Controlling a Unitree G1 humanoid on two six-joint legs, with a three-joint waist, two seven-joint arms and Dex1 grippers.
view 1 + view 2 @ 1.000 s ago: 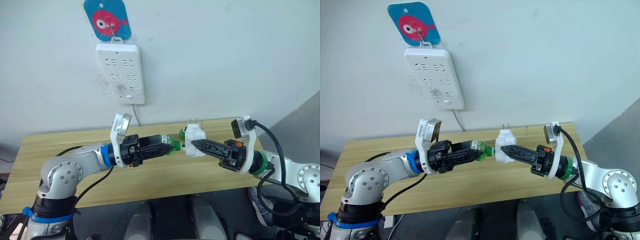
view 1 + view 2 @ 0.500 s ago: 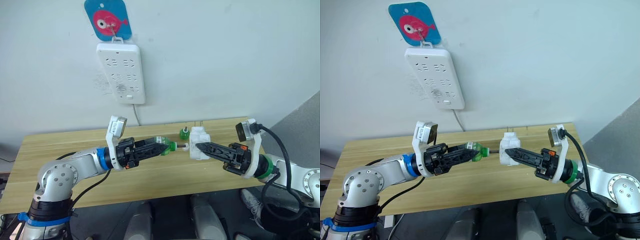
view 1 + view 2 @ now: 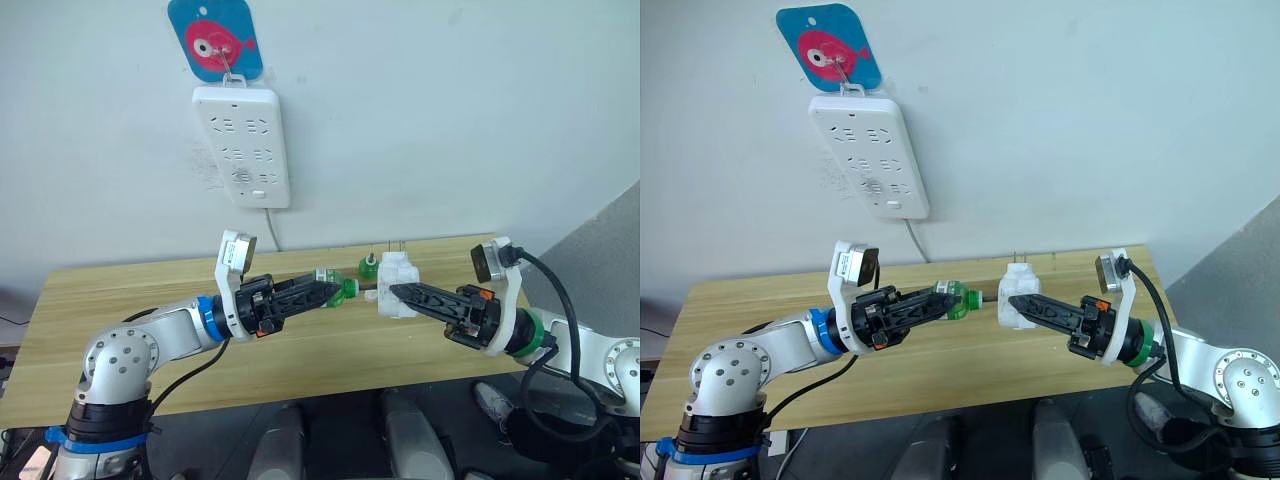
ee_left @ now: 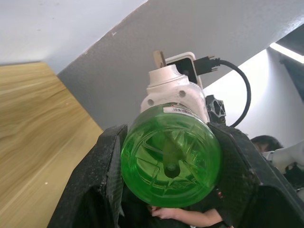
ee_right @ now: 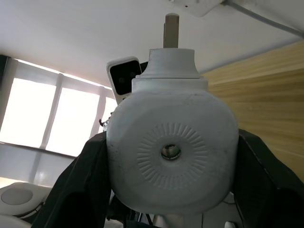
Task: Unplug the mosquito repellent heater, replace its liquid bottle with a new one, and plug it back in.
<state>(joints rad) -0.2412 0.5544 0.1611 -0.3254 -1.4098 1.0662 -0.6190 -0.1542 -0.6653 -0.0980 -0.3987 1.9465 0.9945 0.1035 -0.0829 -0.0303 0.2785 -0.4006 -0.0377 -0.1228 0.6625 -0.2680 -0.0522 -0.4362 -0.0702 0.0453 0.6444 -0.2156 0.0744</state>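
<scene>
The white mosquito repellent heater (image 3: 399, 283) hangs above the wooden table (image 3: 120, 300), plug prongs up, with my right gripper (image 3: 393, 292) shut on it. Its round vented face (image 5: 171, 152) looks at the right wrist camera. My left gripper (image 3: 335, 290) is shut on a green liquid bottle (image 3: 328, 287), held level with its neck toward the heater. A thin wick spans the small gap between bottle and heater. In the left wrist view the bottle's base (image 4: 170, 159) sits between the fingers (image 4: 107, 171), with the heater (image 4: 172, 90) just beyond. Another green bottle (image 3: 368, 266) stands on the table behind them.
A long white power strip (image 3: 242, 145) hangs on the wall under a blue fish hook plate (image 3: 214, 38), its cable (image 3: 271, 232) dropping behind the table. Bare tabletop lies to the left and right of the grippers.
Bottle and heater have drawn apart: earlier the bottle's neck nearly met the heater, now a wider gap with the wick shows. Both arms have moved only slightly.
</scene>
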